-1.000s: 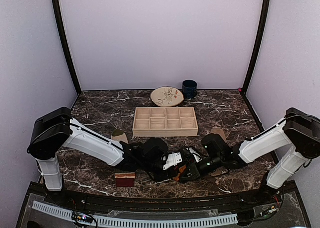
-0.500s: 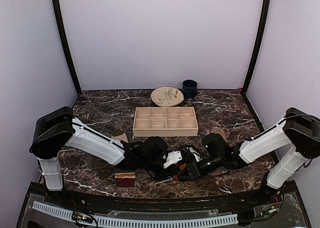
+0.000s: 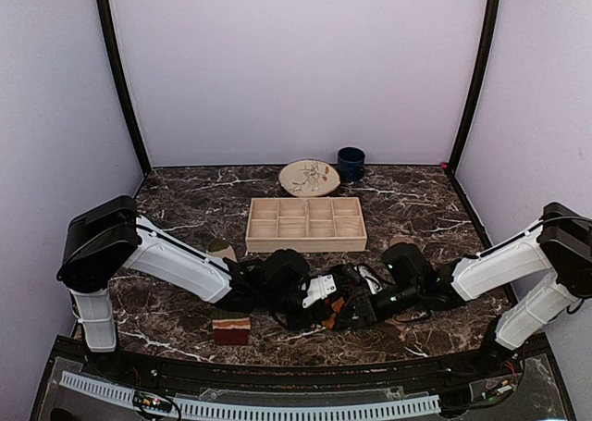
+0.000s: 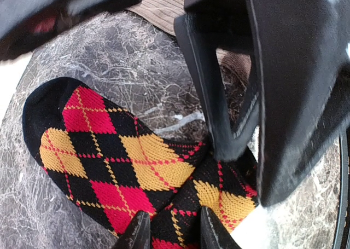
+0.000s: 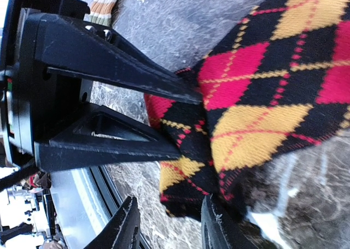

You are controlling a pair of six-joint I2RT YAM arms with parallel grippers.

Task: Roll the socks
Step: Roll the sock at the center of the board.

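Note:
The black argyle sock (image 4: 109, 150) with red and yellow diamonds lies folded on the marble between both grippers (image 3: 334, 307). My left gripper (image 4: 170, 231) is shut on its folded end; in the right wrist view its two black fingers (image 5: 136, 79) pinch the fabric (image 5: 262, 96). My right gripper (image 5: 169, 227) stands open, with the sock's edge reaching partly into the gap between its fingertips. In the top view the left gripper (image 3: 319, 299) and the right gripper (image 3: 353, 307) nearly meet. A striped sock (image 3: 231, 329) lies flat front left. A tan sock (image 3: 220, 249) lies behind the left arm.
A divided wooden tray (image 3: 306, 223) stands mid-table, with a patterned plate (image 3: 309, 177) and a dark blue mug (image 3: 351, 163) behind it. Another tan piece (image 3: 404, 245) lies by the right arm. The table's front edge is close below both grippers.
My right gripper has opened and let go of the argyle sock, and the right arm has shifted a little. The left gripper keeps its hold in place.

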